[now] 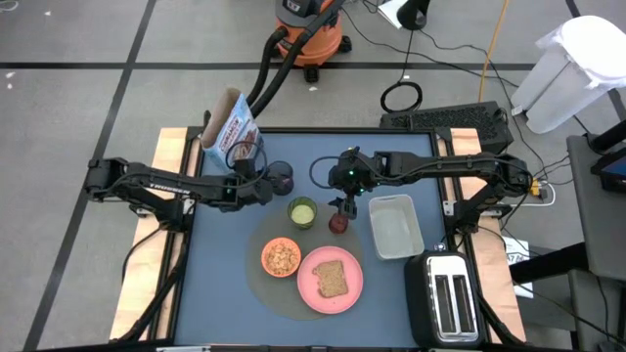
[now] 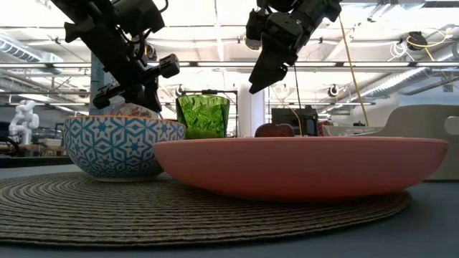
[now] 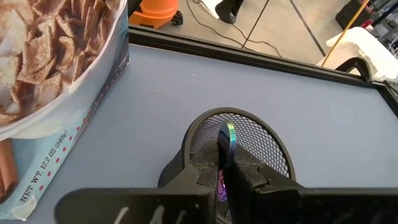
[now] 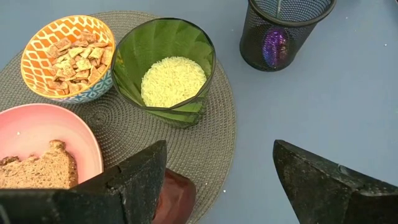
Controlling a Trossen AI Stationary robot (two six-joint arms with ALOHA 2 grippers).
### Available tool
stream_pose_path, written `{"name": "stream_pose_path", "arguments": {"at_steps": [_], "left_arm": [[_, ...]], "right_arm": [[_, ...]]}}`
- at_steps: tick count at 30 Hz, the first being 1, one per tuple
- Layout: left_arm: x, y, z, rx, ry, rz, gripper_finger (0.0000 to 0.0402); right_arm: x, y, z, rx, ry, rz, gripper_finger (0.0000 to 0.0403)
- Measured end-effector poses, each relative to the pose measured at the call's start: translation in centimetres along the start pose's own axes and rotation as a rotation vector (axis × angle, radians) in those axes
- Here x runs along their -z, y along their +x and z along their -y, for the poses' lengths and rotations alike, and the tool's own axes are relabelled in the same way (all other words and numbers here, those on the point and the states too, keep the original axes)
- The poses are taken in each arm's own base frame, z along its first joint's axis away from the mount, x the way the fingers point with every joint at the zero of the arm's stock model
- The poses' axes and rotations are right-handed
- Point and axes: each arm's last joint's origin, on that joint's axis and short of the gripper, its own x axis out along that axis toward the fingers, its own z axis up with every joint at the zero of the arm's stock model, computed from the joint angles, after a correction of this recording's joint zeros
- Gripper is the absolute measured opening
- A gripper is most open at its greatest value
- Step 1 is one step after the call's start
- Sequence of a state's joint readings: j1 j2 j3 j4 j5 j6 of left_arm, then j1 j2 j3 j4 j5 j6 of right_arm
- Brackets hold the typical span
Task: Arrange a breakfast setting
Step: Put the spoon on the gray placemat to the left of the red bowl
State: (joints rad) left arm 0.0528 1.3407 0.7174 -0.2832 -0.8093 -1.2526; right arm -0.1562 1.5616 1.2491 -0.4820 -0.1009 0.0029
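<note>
One thin, glossy purple spoon [image 3: 227,138] is pinched between the shut fingers of the left gripper [image 3: 225,180], its long axis upright and its lower part inside a round black wire-mesh cup [image 3: 239,146]. This cup is stood on the blue table [image 1: 225,254] just beside the tilted cardboard cereal box [image 1: 232,130]. Nearby, a woven round grey mat [image 4: 205,140] carries a faceted green cup [image 4: 165,70], a patterned small orange bowl [image 4: 65,56] and a smooth pink plate [image 4: 37,134] with a toast slice [image 4: 40,171]. The right gripper [image 4: 221,180] is held open above a dark red fruit [image 4: 176,196], gripping nothing.
</note>
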Motion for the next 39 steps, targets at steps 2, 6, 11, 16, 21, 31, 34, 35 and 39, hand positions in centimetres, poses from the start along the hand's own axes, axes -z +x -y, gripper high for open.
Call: {"name": "stream_pose_path", "arguments": {"at_steps": [2, 6, 11, 16, 21, 31, 34, 35, 39], "left_arm": [[0.0, 0.0, 0.0, 0.000, 0.000, 0.000, 0.0012], [0.0, 0.0, 0.0, 0.002, -0.002, 0.001, 0.0012], [-0.1, 0.0, 0.3, 0.021, 0.001, 0.008, 0.0011], [-0.5, -0.2, 0.7, 0.059, 0.008, 0.022, 0.0011], [-1.2, -0.9, 0.6, 0.078, 0.009, 0.035, 0.0010], [-3.4, -3.0, 0.5, 0.161, -0.029, 0.072, 0.0010], [-4.1, -3.6, 0.4, 0.187, -0.052, 0.084, 0.0010], [-4.3, -3.9, 0.4, 0.199, -0.056, 0.091, 0.0010], [-5.5, -4.8, 0.5, 0.261, -0.095, 0.123, 0.0010]], "right_arm": [[0.0, 0.0, 0.0, 0.000, 0.000, 0.000, 0.0288], [0.0, 0.0, 0.0, 0.000, 0.000, 0.000, 0.0288], [0.0, 0.0, 0.0, 0.000, 0.000, 0.000, 0.0288], [0.0, 0.0, 0.0, 0.000, 0.000, 0.000, 0.0288], [0.0, 0.0, 0.0, 0.000, 0.000, -0.001, 0.0288], [0.0, 0.0, 0.0, 0.000, 0.000, -0.001, 0.0288], [0.0, 0.0, 0.0, 0.000, 0.005, -0.001, 0.0288], [0.0, 0.0, 0.0, 0.000, 0.012, -0.001, 0.0288], [0.2, 0.0, 0.0, -0.003, 0.033, -0.024, 0.0288]]}}
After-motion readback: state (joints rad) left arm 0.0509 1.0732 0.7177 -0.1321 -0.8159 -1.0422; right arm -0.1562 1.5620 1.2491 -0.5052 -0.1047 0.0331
